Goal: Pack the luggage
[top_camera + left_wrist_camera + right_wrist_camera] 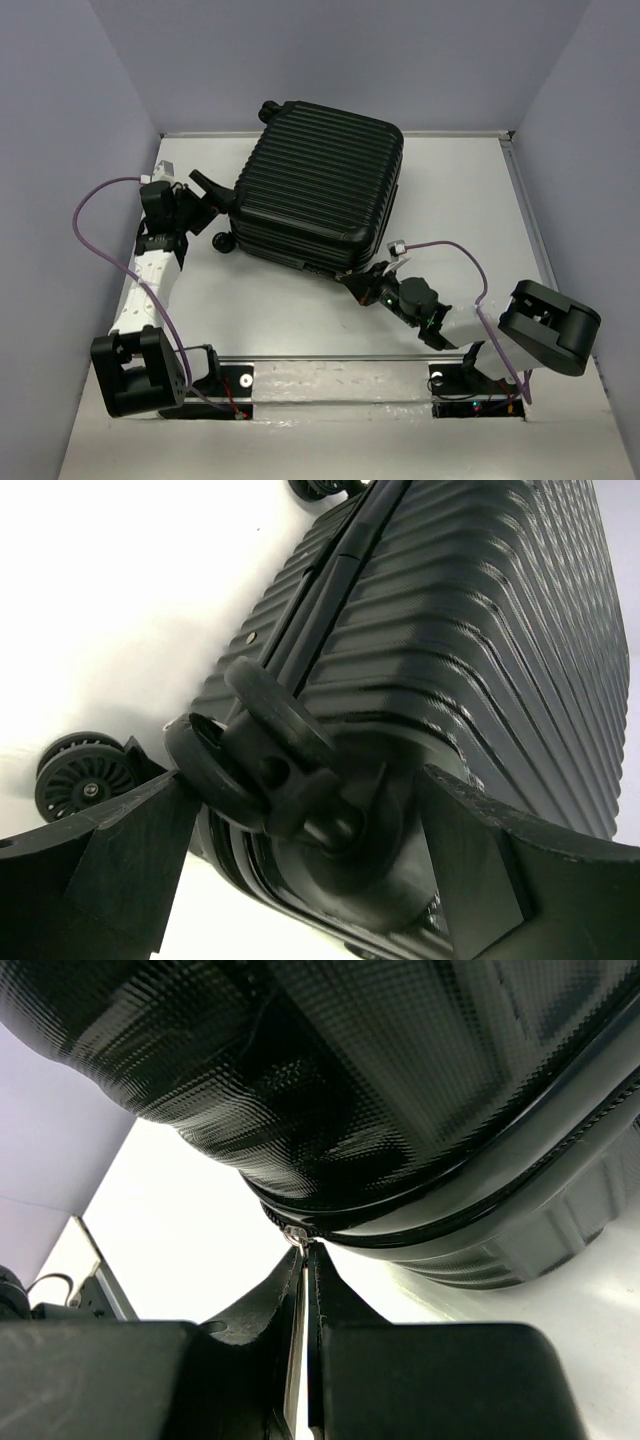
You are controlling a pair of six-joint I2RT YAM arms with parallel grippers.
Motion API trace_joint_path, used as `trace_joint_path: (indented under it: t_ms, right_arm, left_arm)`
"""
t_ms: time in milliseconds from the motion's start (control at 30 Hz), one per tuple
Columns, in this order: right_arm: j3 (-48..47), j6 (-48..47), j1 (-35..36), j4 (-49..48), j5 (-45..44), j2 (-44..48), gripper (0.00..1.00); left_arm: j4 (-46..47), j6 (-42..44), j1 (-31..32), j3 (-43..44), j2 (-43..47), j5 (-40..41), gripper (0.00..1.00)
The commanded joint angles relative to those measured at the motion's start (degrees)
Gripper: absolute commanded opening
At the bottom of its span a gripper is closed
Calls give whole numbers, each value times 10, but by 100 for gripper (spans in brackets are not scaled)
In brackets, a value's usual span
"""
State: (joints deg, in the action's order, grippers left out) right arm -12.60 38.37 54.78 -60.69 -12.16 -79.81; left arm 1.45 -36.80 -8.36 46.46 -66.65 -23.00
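luggage [320,190] lies shells together at the middle back of the table [260,310], so packing looks nearly done, with closing the zip apparently left. nearest, at lower right, the right gripper [303,1250] is pressed together, pinching the zipper pull [296,1235] at the seam. farther, at the left, the left gripper [310,820] is spread around a wheel [270,760].

Looking down from high behind both arms; each wrist view pressed close against the luggage [320,190], seen from the side.
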Motion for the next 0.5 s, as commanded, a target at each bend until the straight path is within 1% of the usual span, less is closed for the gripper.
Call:
trace_joint_path:
  t_ms: [0,233,400,467]
  right_arm:
    - [-3,-8,1,-28,-6,-13,7]
    - [-1,-12,1,-27,-2,-8,7]
    - [0,-13,1,-23,-3,-3,7]
    - [-1,-15,1,-22,-2,-3,7]
  left_arm:
    - [67,-28,-3,6,-15,-22,99]
    - [125,-78,-3,-7,-23,-10,97]
    - [166,-119,-3,-15,-44,-16,92]
    - [174,-123,-3,-21,-50,-18,90]
